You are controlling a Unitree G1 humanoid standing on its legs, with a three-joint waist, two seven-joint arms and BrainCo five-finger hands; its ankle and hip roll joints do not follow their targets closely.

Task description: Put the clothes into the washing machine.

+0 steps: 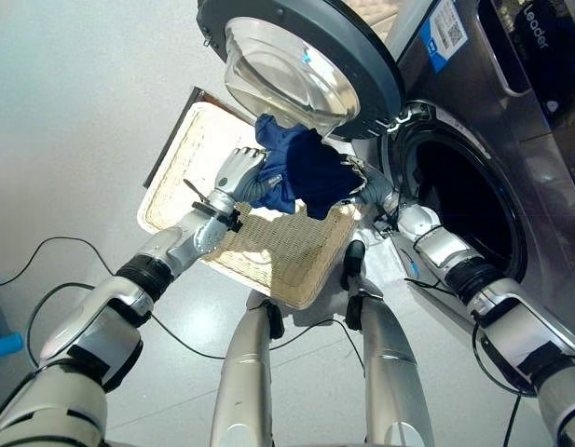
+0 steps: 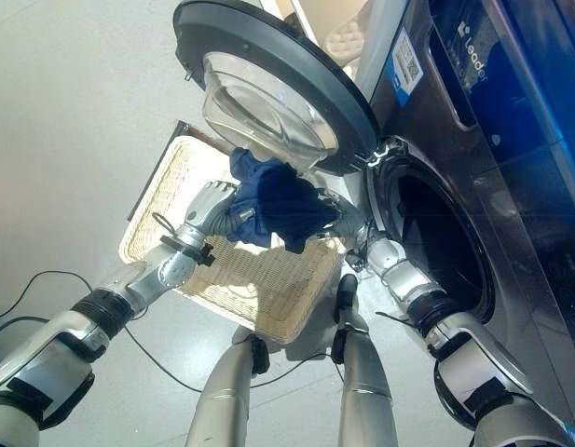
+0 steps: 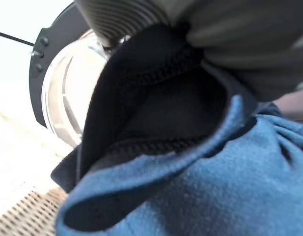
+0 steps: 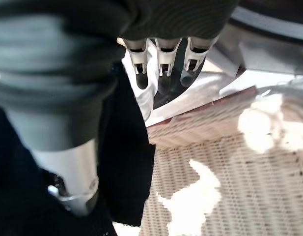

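We hold a dark blue garment [image 1: 301, 172] in the left robot hand [image 1: 239, 173], raised above the wicker basket [image 1: 198, 149] that lies on the floor. The garment hangs bunched just below the glass of the open washing machine door [image 1: 306, 60] and beside the drum opening [image 1: 464, 200] — not yet inside it.

Progress, as we judge it: the garment is lifted clear of the basket, and the basket beneath appears bare; what remains is to carry the cloth across to the drum and let go.

Left robot hand: its fingers press into the cloth on the garment's left side and curl round it. Right robot hand: in the right wrist view its thumb [image 4: 68, 167] is sunk in dark cloth while its fingers [image 4: 161, 61] stand straight and free; whether it pinches the cloth we cannot tell.

The left wrist view adds the garment's stitched hem — a detail the eye views do not give. The eye views alone give the drum.
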